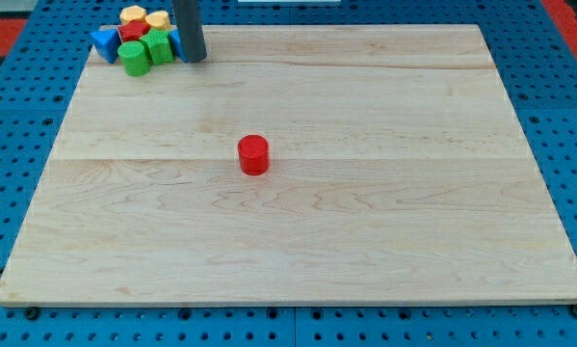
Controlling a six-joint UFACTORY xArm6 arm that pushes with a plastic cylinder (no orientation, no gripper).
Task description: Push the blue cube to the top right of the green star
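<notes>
The blue cube (174, 40) shows only as a thin sliver left of my rod, at the view's top left, touching the right side of the green star (159, 48). My tip (193, 59) rests on the board just right of and slightly below the cube, and the rod hides most of it. The star belongs to a tight cluster of blocks.
The cluster holds a green cylinder (134, 58), a red block (134, 33), two yellow blocks (132, 15) (157, 20) and a blue triangle (104, 42). A red cylinder (253, 154) stands alone near the middle of the wooden board (365, 212).
</notes>
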